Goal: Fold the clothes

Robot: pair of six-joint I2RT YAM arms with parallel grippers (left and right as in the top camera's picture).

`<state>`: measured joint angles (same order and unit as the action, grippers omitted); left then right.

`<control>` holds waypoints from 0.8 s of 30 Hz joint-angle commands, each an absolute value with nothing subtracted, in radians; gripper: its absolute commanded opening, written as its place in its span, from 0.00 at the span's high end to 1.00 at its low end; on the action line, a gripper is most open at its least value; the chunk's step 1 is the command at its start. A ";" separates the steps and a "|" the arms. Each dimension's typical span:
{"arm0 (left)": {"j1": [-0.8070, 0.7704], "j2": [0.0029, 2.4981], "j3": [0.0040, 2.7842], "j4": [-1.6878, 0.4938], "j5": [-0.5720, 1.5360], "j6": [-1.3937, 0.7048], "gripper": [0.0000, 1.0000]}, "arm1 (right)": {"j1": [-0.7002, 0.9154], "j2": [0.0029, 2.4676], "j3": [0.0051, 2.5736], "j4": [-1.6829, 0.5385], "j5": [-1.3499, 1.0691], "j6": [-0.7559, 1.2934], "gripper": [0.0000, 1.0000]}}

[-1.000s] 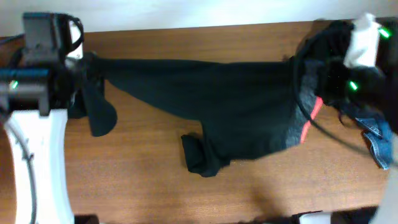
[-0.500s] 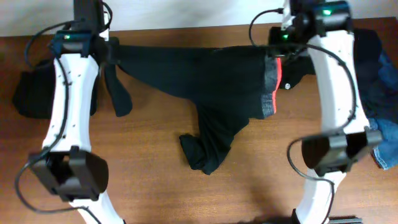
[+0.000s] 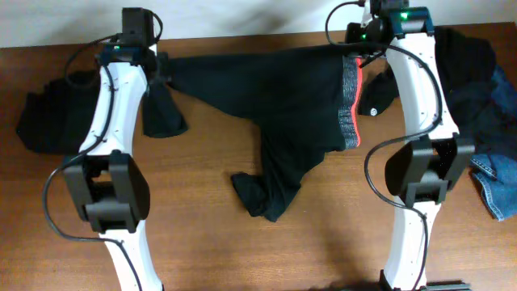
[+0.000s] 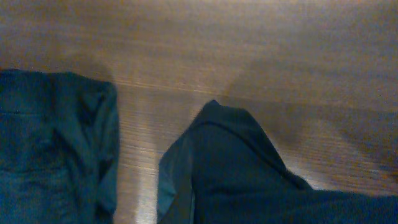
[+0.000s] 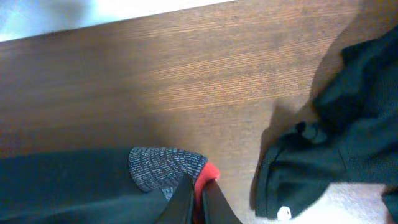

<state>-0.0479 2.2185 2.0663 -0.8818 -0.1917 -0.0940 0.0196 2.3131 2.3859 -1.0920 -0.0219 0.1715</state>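
1. The wooden counter [image 3: 210, 242] carries everything.
2. The black trousers [image 3: 275, 113] stretch from the left pincer to the right pincer, one leg sagging crumpled below.
3. A black heap [image 3: 40, 121] lies outside the left pincer. A dark heap [image 3: 477, 89] and some denim [image 3: 493, 182] lie outside the right, cut off by the frame.
4. The right pincer [image 5: 199, 186] is clamped on the grey waistband [image 5: 165, 167], at the red lining [image 5: 208, 174].
5. The left pincer [image 3: 161, 69] has its fingers hidden, so I cannot tell its grip.
6. A white spot [image 5: 283, 213] near the right pincer is too small to read.

Brown wood-grain table [image 3: 202, 250], pale strip of wall [image 3: 242, 12] behind
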 commanded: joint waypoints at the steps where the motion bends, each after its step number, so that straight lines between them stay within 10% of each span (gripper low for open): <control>1: -0.057 2.268 2.075 -0.860 -0.199 -0.109 0.82 | 0.012 2.375 2.392 -1.058 0.012 0.161 0.96; 3: -0.057 2.279 2.075 -0.852 -0.199 -0.109 0.56 | 0.012 2.400 2.392 -1.035 0.012 0.145 0.96; 6: -0.057 2.281 2.075 -0.845 -0.199 -0.109 0.29 | 0.012 2.427 2.392 -1.000 0.012 0.131 0.36; 9: -0.057 2.281 2.075 -0.849 -0.198 -0.109 0.26 | 0.012 2.430 2.392 -0.994 0.012 0.131 0.04; 24: -0.120 2.281 2.075 -1.154 -0.203 -0.109 0.24 | 0.005 2.332 2.407 -1.136 -0.025 0.108 0.01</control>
<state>-0.1234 2.2761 2.0666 -1.1240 -0.1917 -0.1093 0.0124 2.4126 2.3859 -1.1210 -0.0055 0.1280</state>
